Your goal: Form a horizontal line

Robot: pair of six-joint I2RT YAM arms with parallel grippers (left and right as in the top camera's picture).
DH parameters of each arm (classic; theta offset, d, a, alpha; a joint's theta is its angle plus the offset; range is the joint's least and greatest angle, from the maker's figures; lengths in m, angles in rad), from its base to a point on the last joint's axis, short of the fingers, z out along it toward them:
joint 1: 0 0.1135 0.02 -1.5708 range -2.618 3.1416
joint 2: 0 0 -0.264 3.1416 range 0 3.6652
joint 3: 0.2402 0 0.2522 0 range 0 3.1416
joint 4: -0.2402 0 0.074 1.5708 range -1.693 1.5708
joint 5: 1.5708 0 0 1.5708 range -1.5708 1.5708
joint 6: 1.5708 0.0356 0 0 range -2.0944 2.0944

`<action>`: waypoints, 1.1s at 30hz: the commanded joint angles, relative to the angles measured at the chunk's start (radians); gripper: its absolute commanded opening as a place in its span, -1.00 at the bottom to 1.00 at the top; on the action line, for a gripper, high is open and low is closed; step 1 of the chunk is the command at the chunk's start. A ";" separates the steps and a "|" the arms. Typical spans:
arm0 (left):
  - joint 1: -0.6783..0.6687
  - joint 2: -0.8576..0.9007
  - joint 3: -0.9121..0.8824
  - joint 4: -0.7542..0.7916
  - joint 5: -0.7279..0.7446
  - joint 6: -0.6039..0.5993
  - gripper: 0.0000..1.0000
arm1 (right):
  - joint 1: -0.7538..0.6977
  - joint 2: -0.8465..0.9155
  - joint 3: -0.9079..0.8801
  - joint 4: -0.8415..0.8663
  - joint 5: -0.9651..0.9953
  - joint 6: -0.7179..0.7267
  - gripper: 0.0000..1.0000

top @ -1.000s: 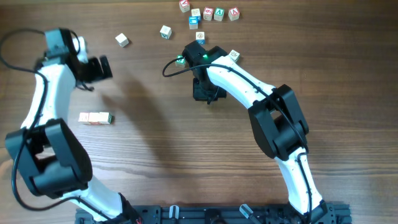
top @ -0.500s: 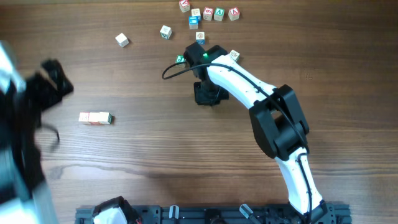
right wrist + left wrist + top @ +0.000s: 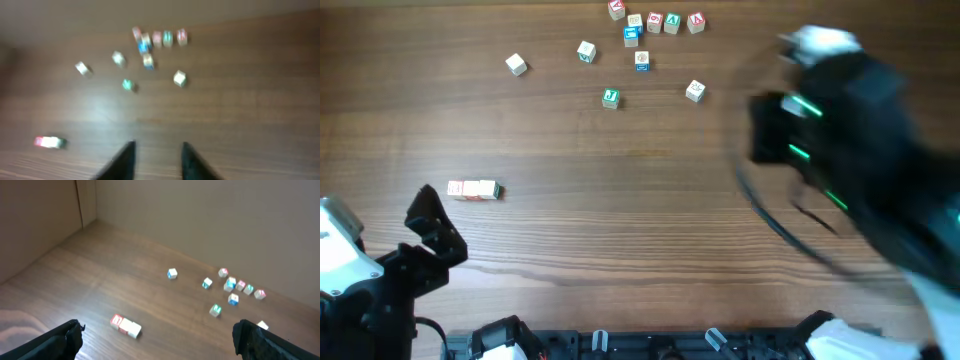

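1. The horizontal line: one row of three pale cubes, touching side by side. It lies close to the left edge of the table, nearer the front edge than the far one.
2. Loose cubes: eleven counted. Six sit clustered at the middle of the far edge. Five lie scattered just in front of them, all well apart from the row.
3. Left gripper: one, at the front-left corner, fingers spread wide, holding nothing.
4. Right gripper: one, fingers parted with bare wood between them, empty (its view is blurred, and overhead the right arm is only a smear toward the right edge).
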 commanded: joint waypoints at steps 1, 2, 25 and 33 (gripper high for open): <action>-0.006 0.000 -0.005 -0.026 0.009 -0.009 1.00 | -0.003 -0.098 -0.011 -0.002 0.035 0.005 0.99; -0.006 0.000 -0.005 -0.038 0.009 -0.009 1.00 | -0.003 -0.126 -0.011 -0.002 0.035 0.005 0.99; -0.006 0.000 -0.005 -0.233 0.009 -0.009 1.00 | -0.185 -0.334 -0.114 -0.062 0.075 -0.231 0.99; -0.006 0.000 -0.005 -0.233 0.009 -0.009 1.00 | -0.622 -0.486 -0.460 0.388 -0.542 -0.641 0.99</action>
